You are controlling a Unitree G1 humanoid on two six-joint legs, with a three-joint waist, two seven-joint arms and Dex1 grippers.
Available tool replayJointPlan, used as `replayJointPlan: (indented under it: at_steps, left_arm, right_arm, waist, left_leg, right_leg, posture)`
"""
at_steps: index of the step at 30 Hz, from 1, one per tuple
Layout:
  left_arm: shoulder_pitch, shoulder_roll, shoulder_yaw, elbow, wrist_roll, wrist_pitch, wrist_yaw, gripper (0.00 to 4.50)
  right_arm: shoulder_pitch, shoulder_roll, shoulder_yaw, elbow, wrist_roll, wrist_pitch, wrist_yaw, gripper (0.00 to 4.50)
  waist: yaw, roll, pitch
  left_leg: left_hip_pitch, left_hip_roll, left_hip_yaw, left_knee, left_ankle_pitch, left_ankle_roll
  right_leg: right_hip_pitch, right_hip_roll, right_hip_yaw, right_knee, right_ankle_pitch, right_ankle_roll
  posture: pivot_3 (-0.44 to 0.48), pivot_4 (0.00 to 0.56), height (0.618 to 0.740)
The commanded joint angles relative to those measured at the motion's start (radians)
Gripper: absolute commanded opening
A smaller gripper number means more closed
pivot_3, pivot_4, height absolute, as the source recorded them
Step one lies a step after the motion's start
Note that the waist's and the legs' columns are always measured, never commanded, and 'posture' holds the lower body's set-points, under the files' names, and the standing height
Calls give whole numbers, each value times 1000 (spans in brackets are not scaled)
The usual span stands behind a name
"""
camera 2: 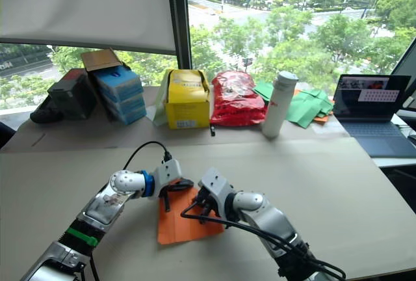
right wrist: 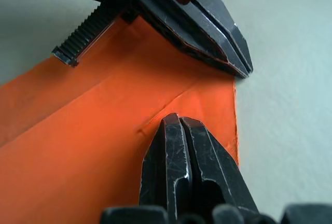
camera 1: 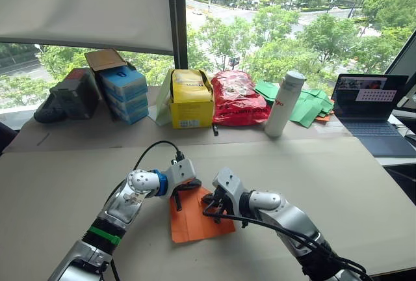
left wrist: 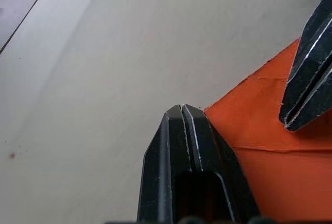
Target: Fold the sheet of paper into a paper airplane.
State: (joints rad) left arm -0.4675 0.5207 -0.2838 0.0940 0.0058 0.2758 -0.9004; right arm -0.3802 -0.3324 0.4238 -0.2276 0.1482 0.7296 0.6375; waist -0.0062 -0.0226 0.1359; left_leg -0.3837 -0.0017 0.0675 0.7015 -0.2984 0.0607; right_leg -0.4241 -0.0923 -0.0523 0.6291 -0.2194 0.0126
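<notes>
The sheet of paper [camera 1: 195,224] is bright orange with crease lines and lies flat on the beige table [camera 1: 338,183] between my two arms. My left gripper [camera 1: 177,198] is shut, and its tips rest at the sheet's far left corner [left wrist: 218,117], along that edge. My right gripper [camera 1: 209,204] is also shut; in the right wrist view its tips [right wrist: 179,117] press down on the paper by a crease near the same corner. The two grippers sit close together, a few centimetres apart. I cannot see any paper between either pair of fingers.
Along the window at the back stand a black bag [camera 1: 68,95], blue boxes [camera 1: 123,92], a yellow box [camera 1: 192,99], a red bag [camera 1: 237,97], a white bottle [camera 1: 284,104], green paper pieces [camera 1: 312,107] and a laptop [camera 1: 372,107]. A black cable [camera 1: 156,146] loops over the table.
</notes>
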Motion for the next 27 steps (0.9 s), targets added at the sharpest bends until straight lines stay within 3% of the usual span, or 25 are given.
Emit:
replayJointPlan:
  at_steps: [1,3,7,10,17,20,27]
  left_arm:
    - [27,13,114,-125,-87,129,25,0]
    - [50,13,180,-189,-144,220,40,0]
    - [119,-3,421,-333,-380,494,83,0]
    - [185,-11,563,-376,-514,647,120,742]
    - [284,-120,765,-408,-769,927,265,3142]
    - [302,-182,794,-425,-842,1001,337,3142]
    - [334,-222,745,-413,-835,984,443,3142]
  right_arm:
    - [2,-7,26,34,-29,3,-4,23]
    - [2,-1,26,49,-37,2,-14,23]
    - [2,7,27,64,-48,-6,-28,23]
    - [6,11,28,58,-49,-7,-31,0]
    - [1,15,37,55,-56,-2,-33,0]
    - [-3,18,41,57,-61,-3,-32,0]
    - [-10,29,44,48,-63,5,-29,0]
  waist:
    - [-4,0,0]
    - [-6,0,0]
    - [-9,0,0]
    - [-10,0,0]
    - [-5,-1,0]
    - [-6,-1,0]
    - [-6,-1,0]
  left_leg:
    - [0,0,0,0,0,0]
    - [0,0,0,0,0,0]
    - [1,1,-1,0,0,-1]
    - [3,1,-1,-1,1,-2]
    - [5,0,-1,-2,2,-5]
    - [5,0,-2,-2,5,-9]
    - [6,0,-1,-6,5,-11]
  right_leg:
    - [0,0,0,0,0,0]
    - [0,0,0,0,0,0]
    - [1,-1,3,0,0,0]
    - [1,-1,5,1,0,0]
    - [2,-2,7,1,0,0]
    - [2,-2,7,0,0,0]
    - [2,-6,9,0,1,-2]
  posture:
    - [0,150,740]
    - [0,150,740]
    - [0,150,740]
    - [0,150,740]
    - [0,150,740]
    - [0,150,740]
    - [0,150,740]
